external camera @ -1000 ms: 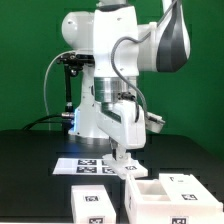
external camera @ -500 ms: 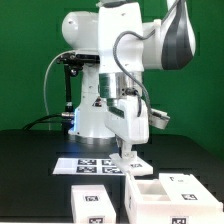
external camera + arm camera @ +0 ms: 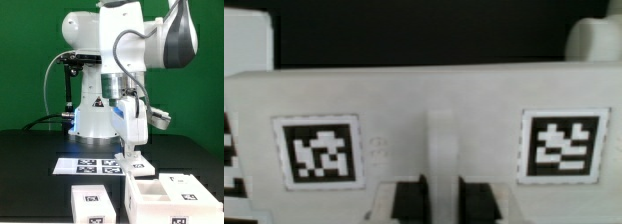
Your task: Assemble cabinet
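Observation:
The cabinet body (image 3: 134,203), a white open box with a tag on its far right part, lies at the front on the exterior view's right. My gripper (image 3: 129,150) hangs just behind it, shut on a small white panel (image 3: 131,163) that bears tags. In the wrist view this panel (image 3: 429,110) fills the picture with two tags on it, and its middle rib sits between my dark fingers (image 3: 402,202), with the gripper (image 3: 438,203) closed on it. A separate thick white block (image 3: 93,203) with tags lies at the front left.
The marker board (image 3: 92,165) lies flat on the black table behind the loose block, left of my gripper. The robot's white base (image 3: 95,115) and a black stand with cables (image 3: 68,85) rise at the back.
My gripper has moved a little toward the exterior view's right and up, carrying the small panel with it. The cabinet body and the loose block have not moved.

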Available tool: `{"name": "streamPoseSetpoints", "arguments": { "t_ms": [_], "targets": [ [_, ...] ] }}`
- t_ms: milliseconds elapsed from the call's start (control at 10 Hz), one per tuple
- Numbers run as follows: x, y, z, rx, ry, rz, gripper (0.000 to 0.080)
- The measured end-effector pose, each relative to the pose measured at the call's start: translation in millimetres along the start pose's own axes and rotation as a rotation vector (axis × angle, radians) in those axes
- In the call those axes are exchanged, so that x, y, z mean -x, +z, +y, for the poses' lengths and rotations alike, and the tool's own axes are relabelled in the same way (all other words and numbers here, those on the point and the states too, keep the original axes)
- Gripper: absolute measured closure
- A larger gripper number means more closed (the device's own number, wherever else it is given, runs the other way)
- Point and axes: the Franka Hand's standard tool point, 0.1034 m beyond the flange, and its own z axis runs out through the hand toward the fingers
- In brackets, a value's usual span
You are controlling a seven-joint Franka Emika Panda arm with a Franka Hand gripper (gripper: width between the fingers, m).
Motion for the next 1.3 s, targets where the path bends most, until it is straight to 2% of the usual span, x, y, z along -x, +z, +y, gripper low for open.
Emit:
{"name": "streamPoseSetpoints", "arguments": {
  "t_ms": [500,800,1300],
  "targets": [
    [-0.2,1.2,0.7,0.004,0.0,0.001,0.0737],
    [5.9,-2.1,-11.8,0.003,0.042,-0.013,0.0737],
    [8.5,0.2,-12.0,0.01,0.056,-0.014,0.0737]
  ]
}}
